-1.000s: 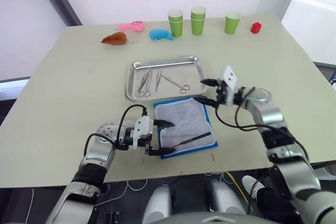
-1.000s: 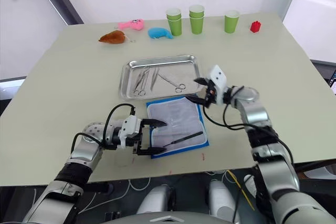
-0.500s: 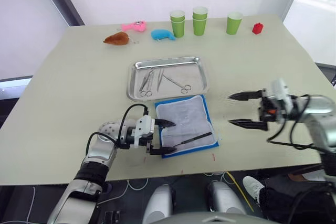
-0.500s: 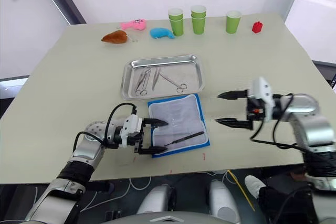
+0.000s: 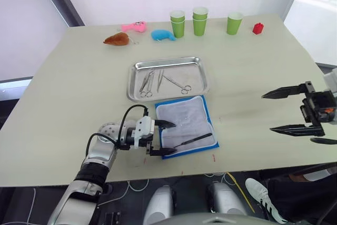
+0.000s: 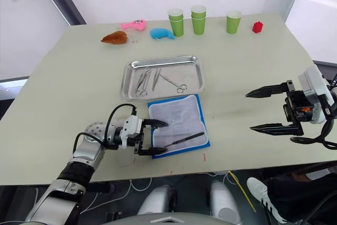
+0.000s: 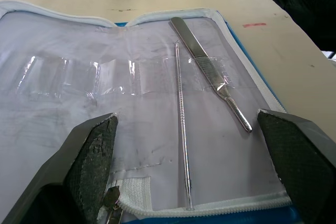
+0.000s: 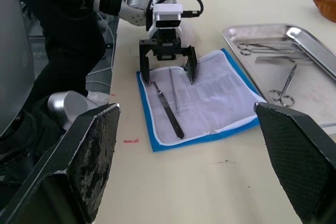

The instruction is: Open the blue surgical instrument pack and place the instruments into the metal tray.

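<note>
Blue surgical instrument pack [image 5: 185, 126] lies open on the desk [image 5: 63, 93], just before the metal tray [image 5: 167, 78]; two instruments [image 7: 210, 72] remain inside. Left gripper [image 5: 163, 138] spread at its edge. Right gripper [image 5: 287, 111] spread, well apart.

A pale beige table [image 5: 68, 93] carries everything. At its far edge lie a brown plush toy [image 5: 116, 39], a pink toy [image 5: 132, 26], a small blue plush toy [image 5: 161, 35], three green cup stacks [image 5: 199, 20] and a red block [image 5: 257, 28]. The metal tray [image 5: 167, 65] sits mid-table; just beside its near rim lies the blue surgical instrument pack [image 5: 185, 126], opened flat
</note>
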Controlling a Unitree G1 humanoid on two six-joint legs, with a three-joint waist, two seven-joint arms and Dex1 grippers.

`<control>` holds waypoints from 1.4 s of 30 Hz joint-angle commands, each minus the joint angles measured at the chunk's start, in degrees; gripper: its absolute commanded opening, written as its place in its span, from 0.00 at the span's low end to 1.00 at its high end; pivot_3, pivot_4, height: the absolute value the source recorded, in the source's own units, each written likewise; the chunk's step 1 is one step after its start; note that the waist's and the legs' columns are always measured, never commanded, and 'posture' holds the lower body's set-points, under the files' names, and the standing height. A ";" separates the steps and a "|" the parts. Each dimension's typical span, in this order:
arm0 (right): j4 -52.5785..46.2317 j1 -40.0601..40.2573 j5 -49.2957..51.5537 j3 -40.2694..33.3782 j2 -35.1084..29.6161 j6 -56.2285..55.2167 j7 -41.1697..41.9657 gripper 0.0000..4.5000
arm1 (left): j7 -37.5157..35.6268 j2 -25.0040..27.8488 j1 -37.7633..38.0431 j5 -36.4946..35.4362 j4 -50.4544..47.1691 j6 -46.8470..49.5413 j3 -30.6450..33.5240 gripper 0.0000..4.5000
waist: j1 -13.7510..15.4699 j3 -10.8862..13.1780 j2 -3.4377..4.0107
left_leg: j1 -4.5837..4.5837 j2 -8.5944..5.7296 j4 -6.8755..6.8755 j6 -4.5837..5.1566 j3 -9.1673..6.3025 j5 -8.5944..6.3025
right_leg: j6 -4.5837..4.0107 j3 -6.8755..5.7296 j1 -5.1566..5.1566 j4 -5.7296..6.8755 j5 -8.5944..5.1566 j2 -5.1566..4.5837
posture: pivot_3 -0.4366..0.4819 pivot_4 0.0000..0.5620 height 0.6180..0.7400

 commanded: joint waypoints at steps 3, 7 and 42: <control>-2.81 -1.04 -3.99 3.94 4.01 -3.65 -5.46 0.95 | -0.03 0.69 3.23 5.09 6.61 1.91 -3.64 1.00 | -0.02 0.00 0.00 | 0.01 0.01 0.00 0.00 0.00 0.00 | 0.00 0.01 0.00 0.00 0.00 0.01 | 0.48 0.27 1.00; -2.73 -2.42 -10.76 11.02 8.59 -6.60 -10.27 0.95 | -0.46 0.77 2.82 5.27 6.75 1.99 -3.89 1.00 | 0.01 0.01 0.01 | 0.00 0.01 0.00 0.00 0.01 0.00 | 0.00 0.01 -0.02 0.00 0.00 0.01 | 0.48 0.27 1.00; 22.27 -16.16 -40.34 40.63 28.52 -15.41 -20.74 0.95 | -0.79 2.14 2.15 4.85 6.25 2.17 -4.32 1.00 | -0.40 -0.22 0.00 | -0.06 -0.84 0.20 0.39 0.00 -0.20 | 0.77 1.34 0.16 0.12 -0.17 -0.07 | 0.48 0.27 1.00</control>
